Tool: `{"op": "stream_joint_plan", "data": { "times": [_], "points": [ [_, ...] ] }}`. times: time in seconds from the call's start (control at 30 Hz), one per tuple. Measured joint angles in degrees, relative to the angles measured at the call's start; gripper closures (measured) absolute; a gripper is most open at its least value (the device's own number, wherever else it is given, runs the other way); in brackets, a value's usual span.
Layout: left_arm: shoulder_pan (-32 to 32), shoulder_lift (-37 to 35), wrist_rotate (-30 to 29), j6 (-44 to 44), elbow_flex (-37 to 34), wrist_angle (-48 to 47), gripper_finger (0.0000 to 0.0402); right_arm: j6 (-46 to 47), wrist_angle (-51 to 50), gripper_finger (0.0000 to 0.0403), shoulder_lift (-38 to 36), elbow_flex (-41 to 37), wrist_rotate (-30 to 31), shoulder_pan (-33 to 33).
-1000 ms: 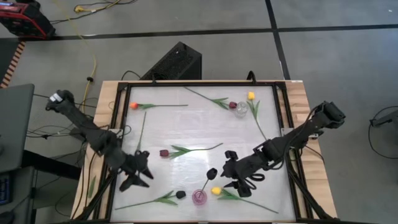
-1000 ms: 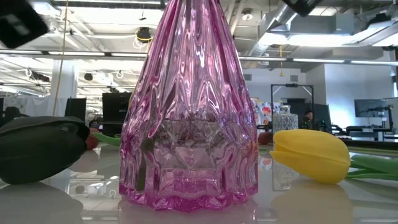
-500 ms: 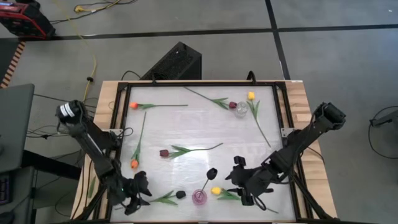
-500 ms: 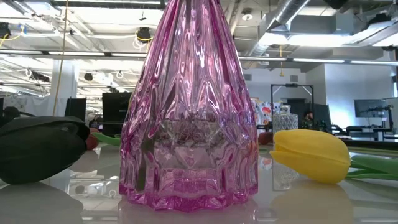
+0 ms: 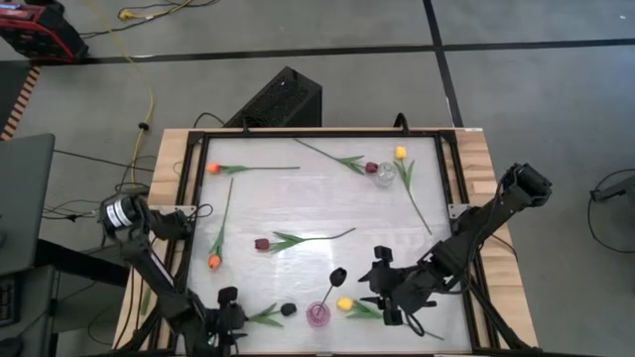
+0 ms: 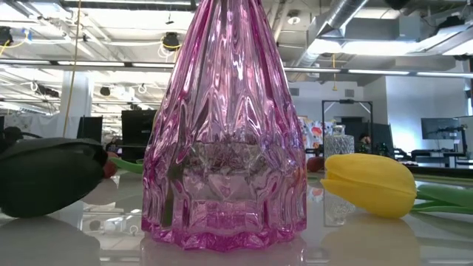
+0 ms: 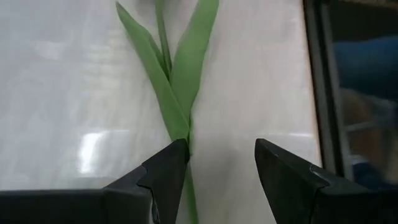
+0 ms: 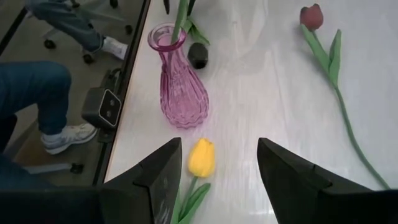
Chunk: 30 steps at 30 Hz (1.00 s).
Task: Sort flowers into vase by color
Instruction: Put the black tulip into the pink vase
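Note:
My left gripper (image 5: 224, 319) (image 7: 219, 155) is open low over the table's near left. Its fingers stand on either side of the green leaves (image 7: 177, 81) of a near-black tulip (image 5: 288, 309) that lies flat. My right gripper (image 5: 383, 296) (image 8: 219, 157) is open at the near right, with a lying yellow tulip (image 8: 201, 157) (image 6: 369, 183) just ahead between its fingers. The pink vase (image 5: 317, 315) (image 8: 180, 87) (image 6: 225, 133) stands at the near edge. It holds one near-black tulip (image 5: 337, 275). Neither gripper shows in the low view.
A clear vase (image 5: 385, 177) stands at the far right, with a dark red tulip (image 5: 372, 168) and a yellow one (image 5: 401, 153) lying beside it. One orange tulip lies at the far left, another along the left side, and a dark red one (image 5: 262, 243) mid-table. A person's legs (image 8: 37, 93) are beyond the near edge.
My left gripper has gone toward the table's near edge, from beside the mid-left to over the near-black tulip's stem; this uncovers the orange tulip at the left. My right gripper has stayed almost in place. No flower has moved.

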Motion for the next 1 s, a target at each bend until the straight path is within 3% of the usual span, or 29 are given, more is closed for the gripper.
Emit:
{"op": "stream_joint_plan", "data": {
  "times": [0.27, 0.8, 1.0],
  "points": [
    [-1.2, -0.2, -4.5, 2.8, 7.9, -10.8, 0.0214, 0.0, 0.2, 0.0169, 0.0, 0.0, 0.0, 1.7],
    [-1.3, 5.3, 0.0, -6.8, 8.3, -12.7, 0.0217, 0.5, 0.2, 0.0169, 0.0, 0.0, 0.0, 4.1],
    [-1.3, 6.5, 0.1, -8.2, 8.3, -12.9, 0.0279, 0.5, 0.2, 0.0169, 0.0, 0.0, 0.0, 5.6]
  ]
}}
